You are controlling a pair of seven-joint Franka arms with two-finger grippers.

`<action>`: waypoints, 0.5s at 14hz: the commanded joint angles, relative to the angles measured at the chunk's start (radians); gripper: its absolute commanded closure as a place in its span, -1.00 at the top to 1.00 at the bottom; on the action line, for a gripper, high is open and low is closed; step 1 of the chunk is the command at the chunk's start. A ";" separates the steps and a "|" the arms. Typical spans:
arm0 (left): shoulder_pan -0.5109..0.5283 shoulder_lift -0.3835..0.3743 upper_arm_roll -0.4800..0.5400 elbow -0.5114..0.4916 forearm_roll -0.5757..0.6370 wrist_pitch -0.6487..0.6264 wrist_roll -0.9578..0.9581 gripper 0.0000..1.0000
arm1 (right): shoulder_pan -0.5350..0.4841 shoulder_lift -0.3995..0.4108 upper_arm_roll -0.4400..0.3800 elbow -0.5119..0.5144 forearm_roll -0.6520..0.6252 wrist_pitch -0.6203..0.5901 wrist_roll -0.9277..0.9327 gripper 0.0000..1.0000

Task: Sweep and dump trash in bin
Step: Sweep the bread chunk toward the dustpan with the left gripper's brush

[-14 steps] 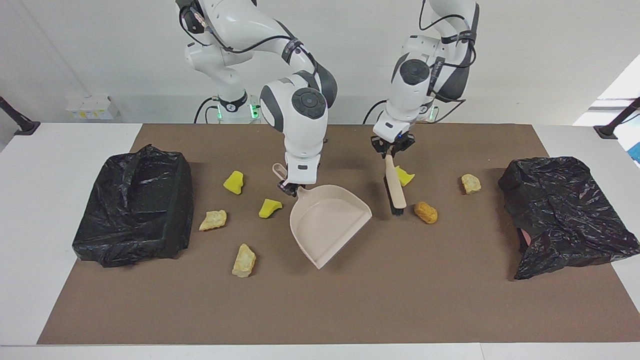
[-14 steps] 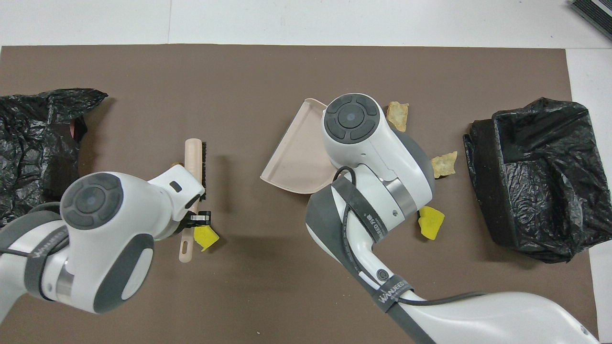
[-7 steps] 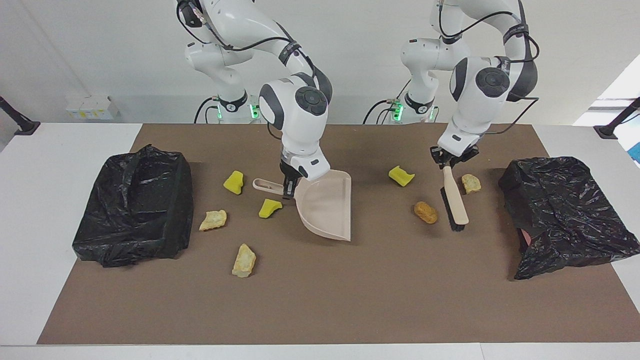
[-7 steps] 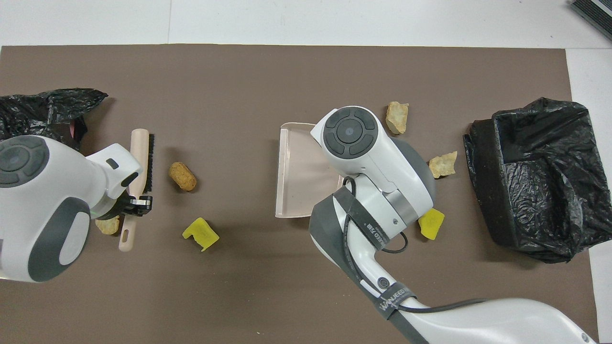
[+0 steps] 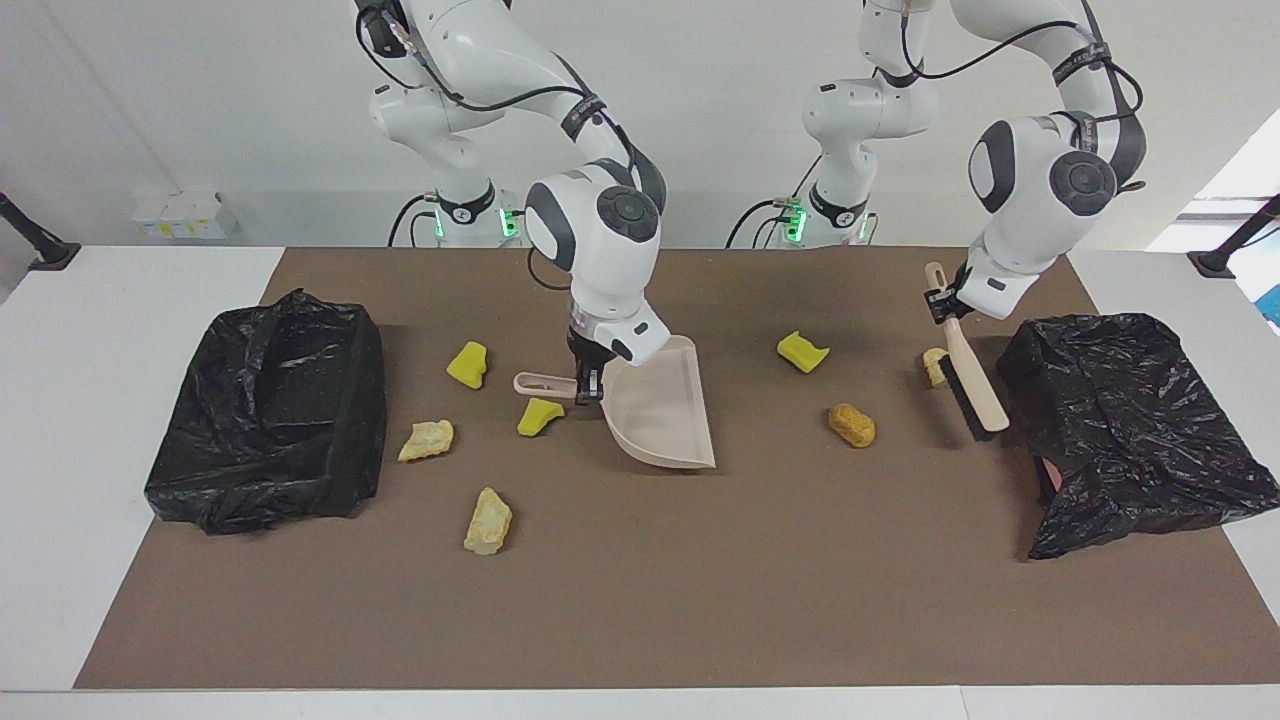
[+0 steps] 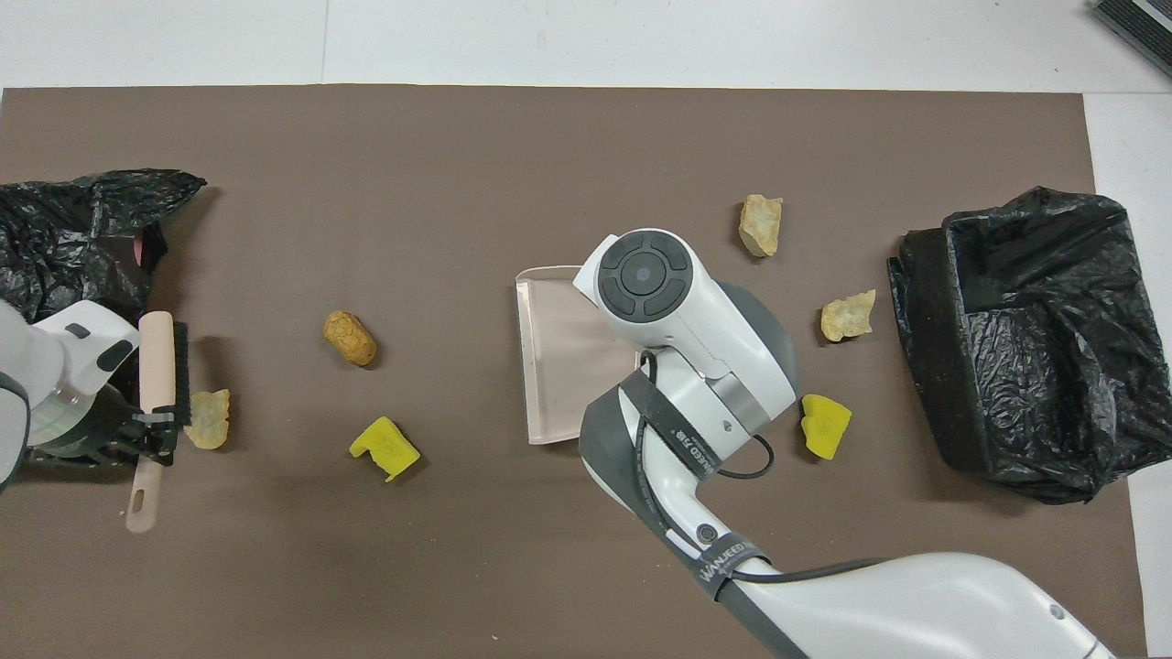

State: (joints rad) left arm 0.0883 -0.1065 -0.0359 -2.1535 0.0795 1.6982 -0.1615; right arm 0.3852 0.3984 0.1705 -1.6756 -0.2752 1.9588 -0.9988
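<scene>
Over the brown mat [image 5: 640,600], the right gripper [image 5: 590,385] is clamping the dustpan [image 5: 665,405] by its handle, tilting the pan's open mouth toward the left arm's end. Up at that end, the left gripper [image 5: 945,305] is clamped on the brush [image 5: 968,375], bristles pointing down beside a tan lump [image 6: 209,418]. A brown lump [image 5: 852,424] and a yellow sponge piece [image 5: 803,351] are lying between brush and pan. Four more pieces are sitting toward the right arm's end: two yellow [image 5: 467,364] [image 5: 540,415], two tan [image 5: 427,439] [image 5: 488,520]. Black bag-lined bins [image 5: 270,410] [image 5: 1130,420] are flanking the mat, one at each end.
</scene>
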 commanded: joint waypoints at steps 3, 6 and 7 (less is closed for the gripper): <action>0.057 -0.125 -0.013 -0.161 0.057 0.041 -0.004 -1.00 | 0.001 -0.001 0.004 -0.035 -0.021 0.055 0.015 -1.00; 0.039 -0.187 -0.015 -0.293 0.056 0.124 -0.035 -1.00 | 0.029 -0.003 0.003 -0.070 -0.022 0.064 0.125 -1.00; 0.022 -0.177 -0.018 -0.305 0.055 0.145 -0.062 -1.00 | 0.041 -0.007 0.001 -0.076 -0.044 0.064 0.167 -1.00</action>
State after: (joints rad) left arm 0.1260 -0.2343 -0.0406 -2.3788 0.1183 1.7831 -0.1763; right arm 0.4037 0.4114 0.1706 -1.7112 -0.2790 1.9945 -0.9222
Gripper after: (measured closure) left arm 0.736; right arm 0.683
